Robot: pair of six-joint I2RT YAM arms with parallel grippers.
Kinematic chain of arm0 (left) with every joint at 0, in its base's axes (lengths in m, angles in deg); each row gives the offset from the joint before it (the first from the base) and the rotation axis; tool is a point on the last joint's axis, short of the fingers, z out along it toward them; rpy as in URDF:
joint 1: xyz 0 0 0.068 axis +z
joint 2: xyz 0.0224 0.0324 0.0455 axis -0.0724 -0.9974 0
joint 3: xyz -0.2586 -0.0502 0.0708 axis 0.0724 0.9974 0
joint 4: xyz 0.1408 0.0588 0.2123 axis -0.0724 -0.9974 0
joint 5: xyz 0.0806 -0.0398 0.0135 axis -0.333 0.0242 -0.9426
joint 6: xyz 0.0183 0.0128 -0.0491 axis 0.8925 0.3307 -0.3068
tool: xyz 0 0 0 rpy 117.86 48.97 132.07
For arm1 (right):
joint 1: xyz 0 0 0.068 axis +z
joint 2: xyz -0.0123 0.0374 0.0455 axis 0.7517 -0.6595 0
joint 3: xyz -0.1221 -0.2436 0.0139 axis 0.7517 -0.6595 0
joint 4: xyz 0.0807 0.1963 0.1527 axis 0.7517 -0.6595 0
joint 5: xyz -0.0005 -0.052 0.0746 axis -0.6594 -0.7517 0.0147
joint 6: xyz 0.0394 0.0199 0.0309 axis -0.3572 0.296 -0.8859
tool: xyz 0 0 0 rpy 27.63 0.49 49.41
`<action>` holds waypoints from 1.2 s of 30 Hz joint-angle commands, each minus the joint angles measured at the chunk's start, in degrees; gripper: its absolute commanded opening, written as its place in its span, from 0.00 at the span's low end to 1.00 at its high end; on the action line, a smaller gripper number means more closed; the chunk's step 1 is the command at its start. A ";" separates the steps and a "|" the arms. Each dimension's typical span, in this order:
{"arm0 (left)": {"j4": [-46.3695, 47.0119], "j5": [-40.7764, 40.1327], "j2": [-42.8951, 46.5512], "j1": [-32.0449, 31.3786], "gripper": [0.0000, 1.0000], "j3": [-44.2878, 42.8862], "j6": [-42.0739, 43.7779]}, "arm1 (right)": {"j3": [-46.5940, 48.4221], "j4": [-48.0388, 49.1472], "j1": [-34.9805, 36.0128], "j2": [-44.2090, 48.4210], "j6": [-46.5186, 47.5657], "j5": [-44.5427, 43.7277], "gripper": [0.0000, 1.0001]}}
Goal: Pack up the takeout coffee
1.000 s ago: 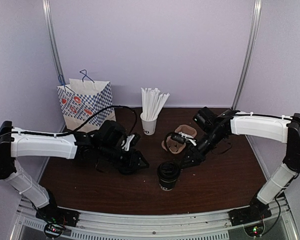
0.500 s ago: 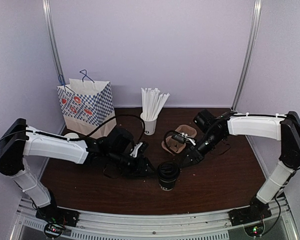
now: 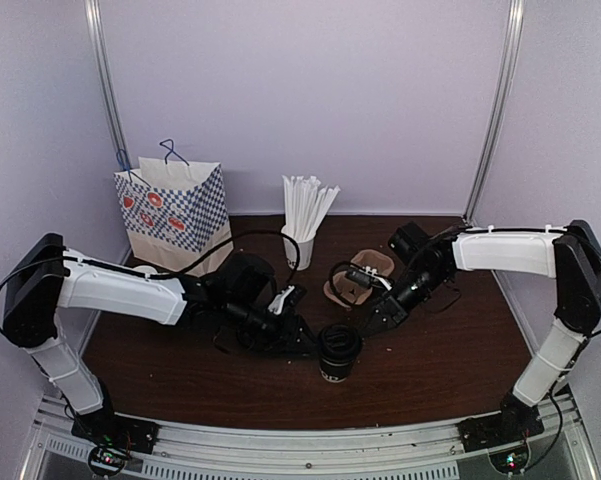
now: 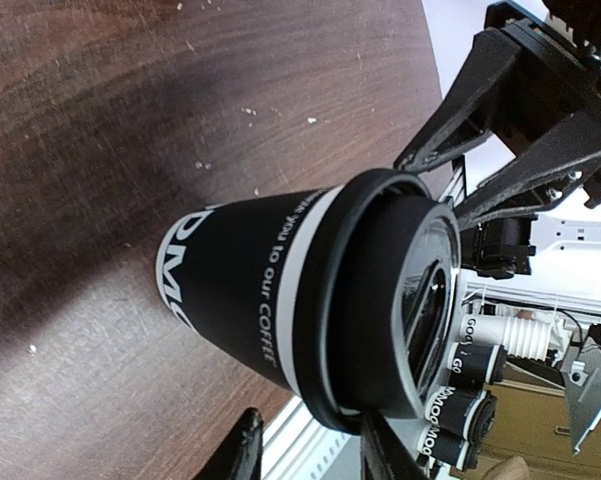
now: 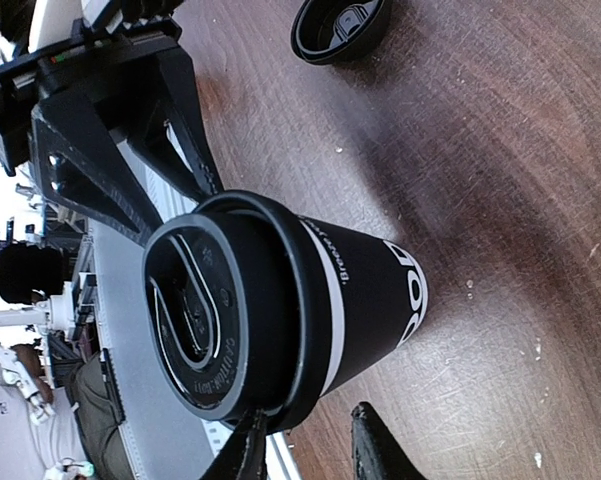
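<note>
coffee cup [image 3: 337,360] upright on brown table [image 3: 440,370], lid [image 3: 338,339] up, left gripper [image 4: 308,452] and right gripper [image 5: 305,445] open beside it, pale walls [image 3: 380,100]

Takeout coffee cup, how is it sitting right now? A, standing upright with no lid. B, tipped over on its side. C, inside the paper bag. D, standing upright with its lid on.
D: the takeout coffee cup stands upright on the brown table, and both wrist views show its black lid seated on top.
</note>
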 commanded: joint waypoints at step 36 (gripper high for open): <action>-24.78 -15.86 -8.82 -2.79 0.15 -4.40 11.68 | 0.29 -2.11 0.13 -7.10 0.12 -8.33 0.27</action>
